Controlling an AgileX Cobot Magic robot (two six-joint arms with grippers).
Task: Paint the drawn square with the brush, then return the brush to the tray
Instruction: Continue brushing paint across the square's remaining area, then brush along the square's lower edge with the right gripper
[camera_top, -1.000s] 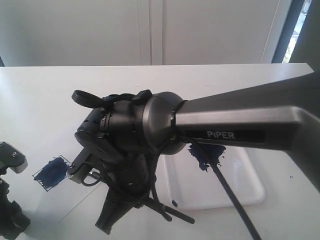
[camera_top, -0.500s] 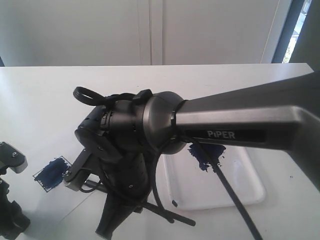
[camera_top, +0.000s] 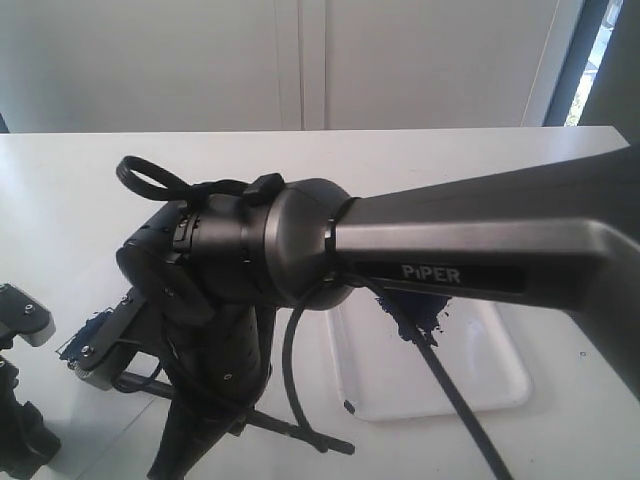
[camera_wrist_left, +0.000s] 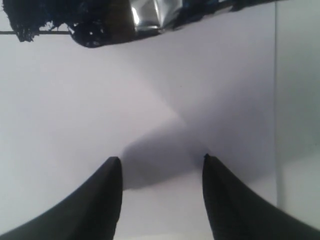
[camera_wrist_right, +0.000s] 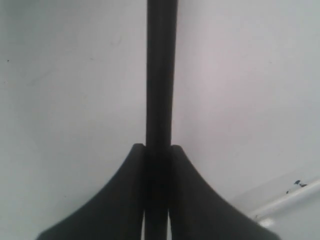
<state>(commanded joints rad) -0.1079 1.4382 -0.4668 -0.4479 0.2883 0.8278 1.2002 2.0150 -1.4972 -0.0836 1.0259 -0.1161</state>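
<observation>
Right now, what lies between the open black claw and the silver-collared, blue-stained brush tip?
Only bare white paper, partly shadowed, separates the left gripper from the black-handled brush; the left wrist view shows it.

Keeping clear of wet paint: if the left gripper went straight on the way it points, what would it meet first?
Probably bare white paper sheet: the open left gripper points at it with nothing between. The brush with its silver ferrule and the painted drawn square lie farther ahead; depth is unclear.

One brush (camera_wrist_right: 161, 75); one tray (camera_top: 485, 375); two grippers (camera_wrist_left: 160, 159) (camera_wrist_right: 159, 146)
</observation>
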